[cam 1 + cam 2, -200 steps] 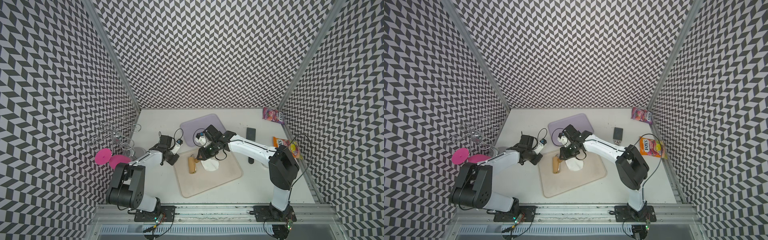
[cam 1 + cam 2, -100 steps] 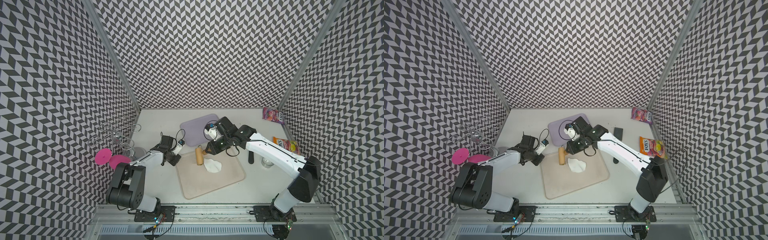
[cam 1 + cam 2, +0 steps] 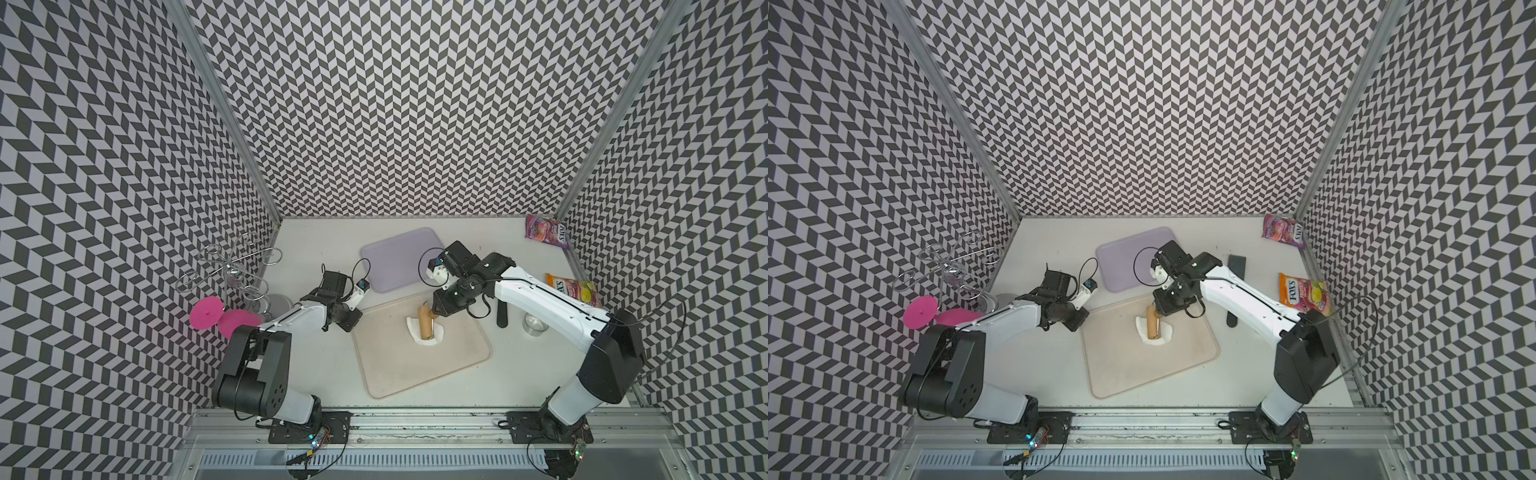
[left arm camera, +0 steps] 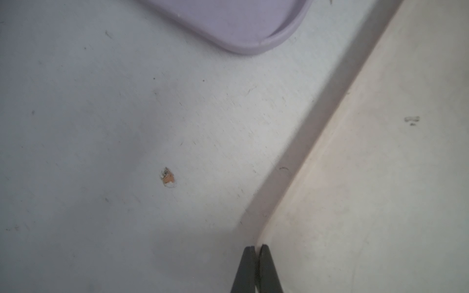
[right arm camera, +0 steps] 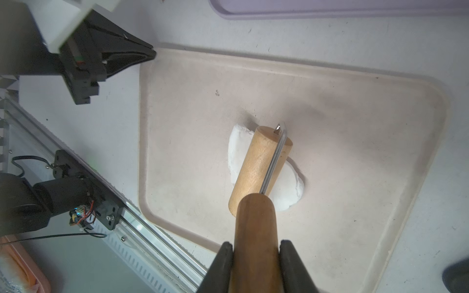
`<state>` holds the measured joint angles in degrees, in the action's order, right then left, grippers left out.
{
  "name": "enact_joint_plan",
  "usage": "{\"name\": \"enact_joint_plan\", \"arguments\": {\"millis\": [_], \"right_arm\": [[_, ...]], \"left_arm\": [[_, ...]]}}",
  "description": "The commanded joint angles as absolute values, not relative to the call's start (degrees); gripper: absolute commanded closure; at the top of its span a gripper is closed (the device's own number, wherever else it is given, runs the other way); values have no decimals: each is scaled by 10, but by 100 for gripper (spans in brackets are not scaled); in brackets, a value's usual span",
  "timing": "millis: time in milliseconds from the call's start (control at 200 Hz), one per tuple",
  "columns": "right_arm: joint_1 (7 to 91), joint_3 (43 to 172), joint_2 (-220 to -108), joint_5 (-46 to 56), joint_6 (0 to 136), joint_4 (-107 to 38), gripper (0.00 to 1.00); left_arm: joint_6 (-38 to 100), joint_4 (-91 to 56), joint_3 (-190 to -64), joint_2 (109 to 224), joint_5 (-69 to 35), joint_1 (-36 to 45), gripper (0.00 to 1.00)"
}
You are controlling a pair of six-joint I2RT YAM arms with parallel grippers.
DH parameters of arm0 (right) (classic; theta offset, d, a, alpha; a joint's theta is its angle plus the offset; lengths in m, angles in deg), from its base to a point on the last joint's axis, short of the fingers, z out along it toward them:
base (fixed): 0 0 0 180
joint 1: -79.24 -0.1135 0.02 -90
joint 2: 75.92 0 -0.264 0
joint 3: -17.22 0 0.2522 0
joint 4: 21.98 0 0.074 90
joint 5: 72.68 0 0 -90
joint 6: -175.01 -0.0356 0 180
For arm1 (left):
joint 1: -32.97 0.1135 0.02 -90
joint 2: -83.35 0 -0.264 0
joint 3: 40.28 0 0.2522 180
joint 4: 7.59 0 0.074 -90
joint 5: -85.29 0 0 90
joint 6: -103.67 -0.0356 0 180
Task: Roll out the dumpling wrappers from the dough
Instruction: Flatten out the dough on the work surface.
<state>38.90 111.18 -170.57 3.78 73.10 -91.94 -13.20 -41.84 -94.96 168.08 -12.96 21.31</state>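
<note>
**Right gripper** (image 5: 256,244): jaws pinching the handle (image 5: 253,225) of the wooden roller (image 5: 256,165). The roller's barrel lies across the dough (image 5: 289,190), a flattened white patch near the middle of the beige tray (image 5: 355,126) on the table (image 4: 101,126).

**Left gripper** (image 4: 256,247): jaws pressed together, tips low at the tray corner nearest that arm, perhaps touching its rim; the close view leaves this unclear.

A lilac tray (image 3: 399,262) lies just behind.

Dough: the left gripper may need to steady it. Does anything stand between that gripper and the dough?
Nothing visible does. The shut left gripper sits at a corner of the tray, and only bare tray lies between it and the dough. The roller, held by the right gripper, rests on the dough itself.
</note>
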Motion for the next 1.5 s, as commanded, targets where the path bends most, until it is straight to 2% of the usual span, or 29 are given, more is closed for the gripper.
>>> {"name": "enact_joint_plan", "arguments": {"millis": [0,371,766,1167,1492], "right_arm": [[387,1098,-1728,24,738,-880,100],[391,1085,-1813,30,733,-854,100],[392,1063,-1859,29,725,-823,100],[390,1057,-1883,14,734,-805,100],[390,1059,-1870,-54,740,-791,100]], "left_arm": [[-132,-429,-939,1674,-134,207,100],[-132,-430,-940,1671,-133,207,100],[-133,-431,-941,1668,-132,207,100],[-132,-431,-941,1670,-135,207,100],[-131,-431,-940,1670,-137,207,100]]}}
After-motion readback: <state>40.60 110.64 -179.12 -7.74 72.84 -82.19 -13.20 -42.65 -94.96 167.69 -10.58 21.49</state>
